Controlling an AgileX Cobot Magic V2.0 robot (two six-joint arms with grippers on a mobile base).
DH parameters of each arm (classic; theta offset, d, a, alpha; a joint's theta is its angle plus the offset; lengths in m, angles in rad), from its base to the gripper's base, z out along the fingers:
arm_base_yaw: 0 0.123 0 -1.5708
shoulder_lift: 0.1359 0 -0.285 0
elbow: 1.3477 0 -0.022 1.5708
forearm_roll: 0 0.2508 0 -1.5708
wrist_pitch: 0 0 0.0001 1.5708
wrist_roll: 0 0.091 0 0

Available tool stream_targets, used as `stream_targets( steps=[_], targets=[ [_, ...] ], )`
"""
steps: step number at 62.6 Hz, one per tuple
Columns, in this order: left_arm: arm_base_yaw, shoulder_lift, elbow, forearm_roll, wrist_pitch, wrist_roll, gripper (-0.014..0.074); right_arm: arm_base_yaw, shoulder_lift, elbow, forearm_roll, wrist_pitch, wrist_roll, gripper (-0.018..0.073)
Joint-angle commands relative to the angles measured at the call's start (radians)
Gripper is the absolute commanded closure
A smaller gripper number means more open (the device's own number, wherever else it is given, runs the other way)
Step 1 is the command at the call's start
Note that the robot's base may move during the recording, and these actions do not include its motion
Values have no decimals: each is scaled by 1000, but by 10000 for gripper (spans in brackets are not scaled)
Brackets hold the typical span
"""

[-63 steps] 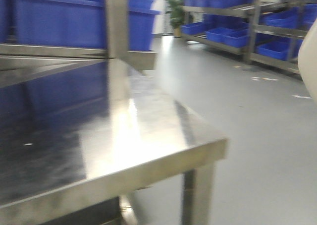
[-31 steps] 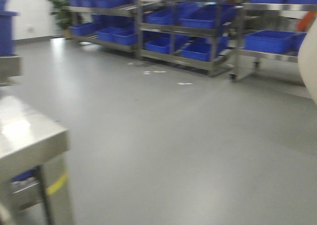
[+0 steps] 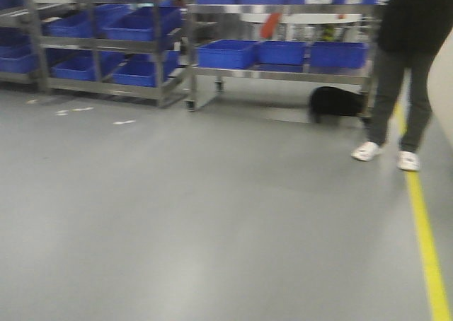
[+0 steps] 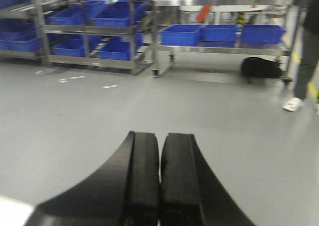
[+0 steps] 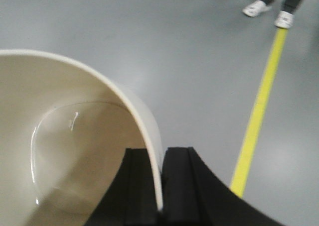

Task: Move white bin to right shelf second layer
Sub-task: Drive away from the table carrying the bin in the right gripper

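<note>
The white bin [image 5: 75, 151] fills the left of the right wrist view, a cream tub seen from its open side. My right gripper [image 5: 160, 154] is shut on its rim, one black finger inside the wall and one outside, and carries it above the grey floor. A cream sliver at the right edge of the front view [image 3: 444, 88] looks like the same bin. My left gripper [image 4: 160, 136] is shut with nothing between its fingers, hanging over bare floor. Steel racks stand far ahead; I cannot make out the right shelf second layer among them.
Steel racks [image 3: 283, 72] loaded with blue crates [image 3: 226, 52] line the far side. A person in dark trousers and white shoes [image 3: 400, 88] stands at the right, by a yellow floor line [image 3: 425, 229]. A black object [image 3: 336, 102] lies under the rack.
The view has swung to the right: the steel table has left the frame, the racks have slid left, and the person and yellow line have come into view.
</note>
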Motion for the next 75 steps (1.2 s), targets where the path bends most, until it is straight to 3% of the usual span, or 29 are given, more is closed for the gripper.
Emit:
stream_targets(
  steps=[1, 75],
  targets=[
    [0, -15, 29, -8, -83, -5, 512, -5, 3, -31, 10, -94, -1, 512],
    [0, -15, 29, -8, -83, -5, 512, -5, 3, -31, 11, -93, -1, 512]
  ],
)
